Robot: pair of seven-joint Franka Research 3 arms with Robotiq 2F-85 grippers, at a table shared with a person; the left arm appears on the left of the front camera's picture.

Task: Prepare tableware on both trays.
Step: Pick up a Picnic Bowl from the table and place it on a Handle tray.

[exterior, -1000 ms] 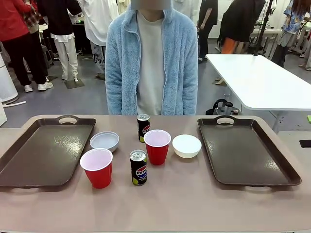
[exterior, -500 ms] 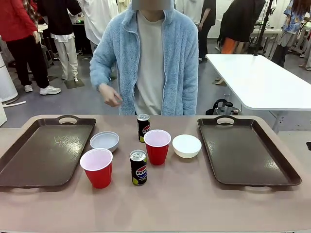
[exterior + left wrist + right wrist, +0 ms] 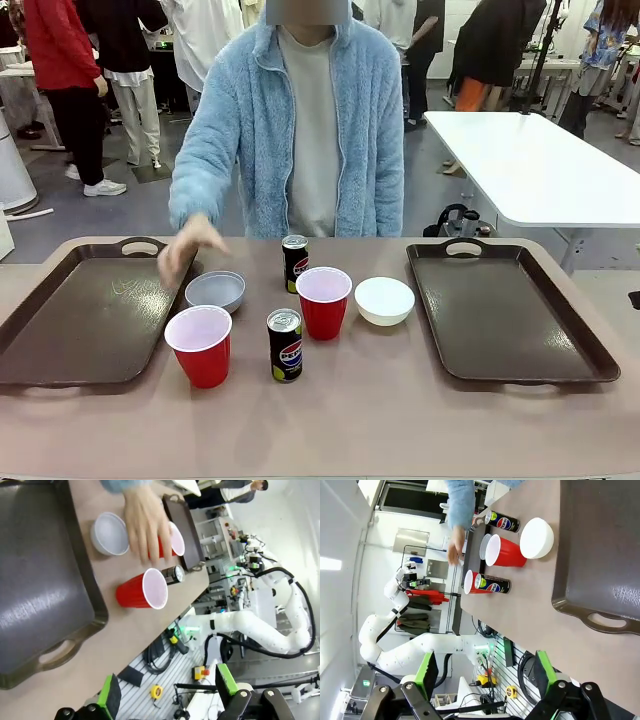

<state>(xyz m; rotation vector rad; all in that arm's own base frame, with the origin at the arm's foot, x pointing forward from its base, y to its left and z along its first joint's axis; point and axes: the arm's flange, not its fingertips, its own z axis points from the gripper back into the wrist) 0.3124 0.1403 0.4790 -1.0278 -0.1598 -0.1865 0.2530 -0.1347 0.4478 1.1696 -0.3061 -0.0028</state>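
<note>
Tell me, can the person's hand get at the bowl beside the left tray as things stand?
Probably yes. The hand hovers close to the bowl, at its far side, with nothing between them. The nearer cup and can stand on the robot's side, out of its way.

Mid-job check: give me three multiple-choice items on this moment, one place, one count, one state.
1. Where is the person's hand? A. on the right tray B. over the bowl beside the left tray C. around a can
2. How many red cups stand on the table? A. one B. two C. four
3. The left gripper is: A. open, empty B. shut on a cup C. shut on a bowl
B, the hand hovers at that bowl; B, one near, one farther back; A, its jaws stand apart, nothing between.
</note>
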